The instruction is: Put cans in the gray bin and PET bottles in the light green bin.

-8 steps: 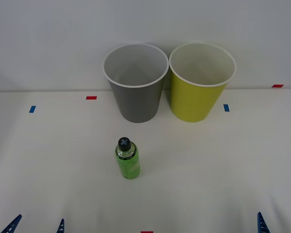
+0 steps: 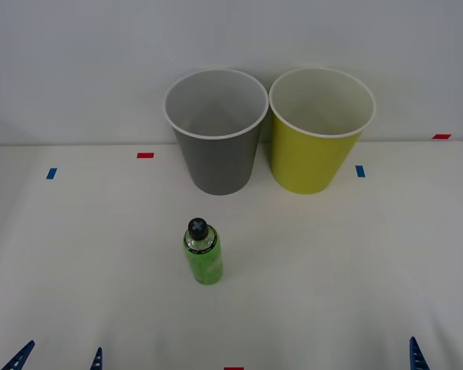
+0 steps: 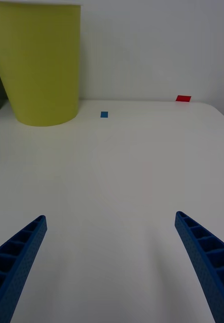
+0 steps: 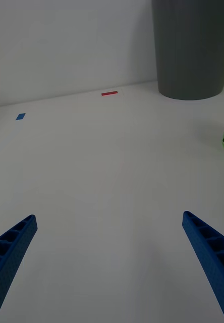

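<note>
gray bin [image 2: 216, 150] – white rim | light green bin [image 2: 316, 154] – lime | bottle [image 2: 203, 254] – green label, black cap

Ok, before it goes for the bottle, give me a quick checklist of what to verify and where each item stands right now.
1. Bottle upright, cap on, apart from both bins: ok.
2. Green bin upright, mouth open to take the bottle: ok.
3. Gray bin upright beside it, the two bins not visibly overlapping: ok.
4. Left tool open, low over the table's near edge: ok.
5. Right tool open, low at the near edge, nothing between its fingers: ok.
6. Table between bottle and left tool free of obstacles: ok.
</note>
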Robot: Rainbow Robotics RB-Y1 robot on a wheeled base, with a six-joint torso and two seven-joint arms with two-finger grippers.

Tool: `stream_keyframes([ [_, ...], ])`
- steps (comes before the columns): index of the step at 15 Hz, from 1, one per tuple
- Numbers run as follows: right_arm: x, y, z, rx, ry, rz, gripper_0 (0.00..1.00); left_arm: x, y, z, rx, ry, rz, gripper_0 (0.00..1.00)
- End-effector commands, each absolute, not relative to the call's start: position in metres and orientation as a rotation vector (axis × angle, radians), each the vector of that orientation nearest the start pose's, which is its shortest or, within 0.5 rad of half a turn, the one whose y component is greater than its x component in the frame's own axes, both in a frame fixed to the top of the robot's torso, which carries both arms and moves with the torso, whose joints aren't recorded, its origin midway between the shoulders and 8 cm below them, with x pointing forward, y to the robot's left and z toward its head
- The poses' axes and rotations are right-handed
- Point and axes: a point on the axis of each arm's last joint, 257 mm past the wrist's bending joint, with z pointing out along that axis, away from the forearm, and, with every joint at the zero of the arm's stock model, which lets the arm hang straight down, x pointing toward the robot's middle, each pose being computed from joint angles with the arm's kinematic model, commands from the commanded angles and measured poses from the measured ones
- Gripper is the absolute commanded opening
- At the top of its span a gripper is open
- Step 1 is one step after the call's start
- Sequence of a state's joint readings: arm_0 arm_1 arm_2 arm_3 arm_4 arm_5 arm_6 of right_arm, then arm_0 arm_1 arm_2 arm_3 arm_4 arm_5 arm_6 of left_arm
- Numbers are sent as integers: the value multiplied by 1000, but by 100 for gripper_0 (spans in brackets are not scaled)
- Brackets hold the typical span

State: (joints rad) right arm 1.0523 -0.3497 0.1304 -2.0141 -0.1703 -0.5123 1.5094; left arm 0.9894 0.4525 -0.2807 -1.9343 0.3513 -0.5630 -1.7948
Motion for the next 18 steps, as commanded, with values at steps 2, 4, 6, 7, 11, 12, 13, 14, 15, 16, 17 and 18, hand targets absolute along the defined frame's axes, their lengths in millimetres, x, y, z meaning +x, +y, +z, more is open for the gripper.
stream_keyframes([
  [2, 222, -312, -271, 6, 1670, -60, 88, 219, 279, -299, 122, 1699, 63, 100],
  [4, 222, -312, -271, 6, 1670, -60, 88, 219, 279, -299, 122, 1699, 63, 100],
  [6, 222, -312, -271, 6, 1670, -60, 88, 219, 279, -299, 122, 1699, 63, 100],
  [7, 222, -312, -271, 6, 1670, -60, 88, 219, 279, -299, 122, 1699, 63, 100],
  [11, 222, -312, -271, 6, 1670, -60, 88, 219, 279, -299, 122, 1699, 63, 100],
  [12, 222, -312, -271, 6, 1670, -60, 88, 219, 279, -299, 122, 1699, 63, 100],
  [13, 222, -312, -271, 6, 1670, -60, 88, 219, 279, -299, 122, 1699, 63, 100],
  [14, 222, -312, -271, 6, 1670, -60, 88, 219, 279, -299, 122, 1699, 63, 100],
  [15, 222, -312, -271, 6, 1670, -60, 88, 219, 279, -299, 122, 1699, 63, 100],
  [16, 222, -312, -271, 6, 1670, -60, 88, 219, 279, -299, 122, 1699, 63, 100],
  [17, 222, -312, -271, 6, 1670, -60, 88, 219, 279, -299, 122, 1699, 63, 100],
  [18, 222, -312, -271, 6, 1670, -60, 88, 219, 279, -299, 122, 1699, 63, 100],
])
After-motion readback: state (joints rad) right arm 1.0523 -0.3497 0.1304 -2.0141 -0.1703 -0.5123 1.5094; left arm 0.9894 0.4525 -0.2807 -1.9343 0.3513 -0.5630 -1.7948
